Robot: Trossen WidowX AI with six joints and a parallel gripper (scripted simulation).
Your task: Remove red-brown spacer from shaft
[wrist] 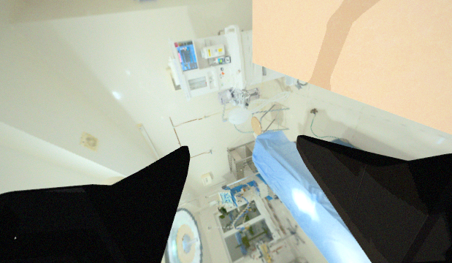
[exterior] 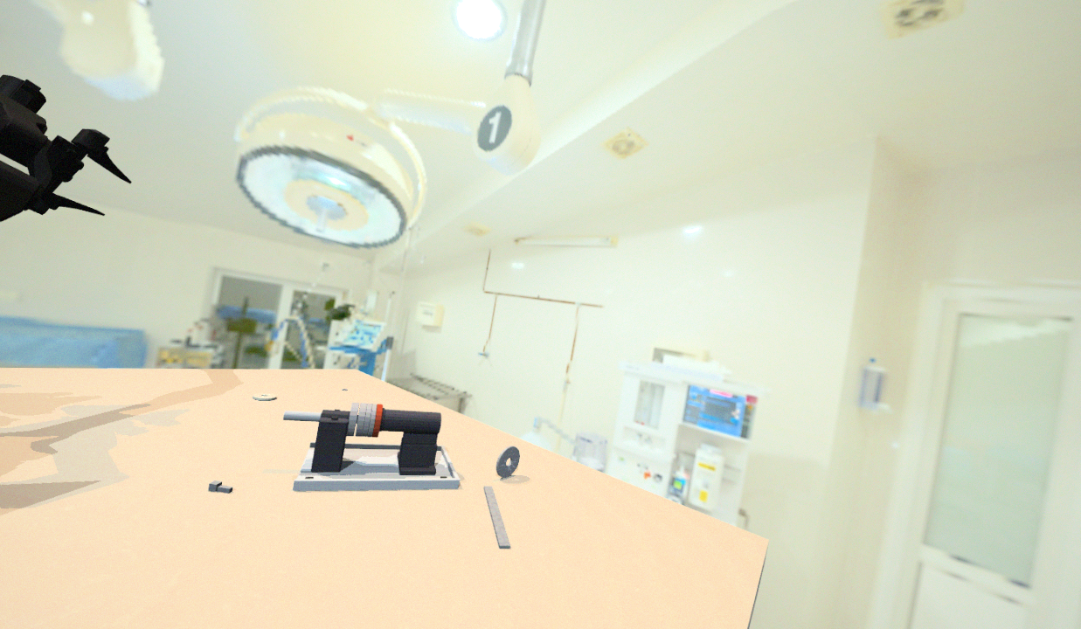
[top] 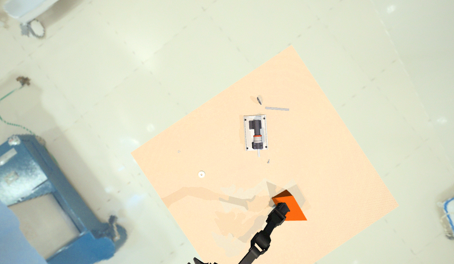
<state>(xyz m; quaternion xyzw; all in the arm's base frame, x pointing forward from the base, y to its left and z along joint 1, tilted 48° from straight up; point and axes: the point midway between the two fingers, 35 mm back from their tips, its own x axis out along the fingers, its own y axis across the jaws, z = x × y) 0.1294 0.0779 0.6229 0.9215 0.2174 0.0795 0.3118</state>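
Claw (top: 273, 205) (exterior: 114, 198) (wrist: 242, 146) and arm (top: 261, 241) (exterior: 3, 187) reached diagonally out at the bottom in the top view, well apart from the housing block (top: 254, 124) (exterior: 419, 452); an orange shape (top: 295, 210) lay partly under the arm's base. In the exterior view the claw hung raised at the left, its fingers spread, the arm cut off by the frame. The shaft (exterior: 300, 416) ran through the smaller support (exterior: 330, 441), and the red-brown spacer (top: 257, 135) (exterior: 378, 419) sat between the pale ones and the housing block. The wrist view showed spread fingers and a table (wrist: 393, 66) corner, the shaft out of sight.
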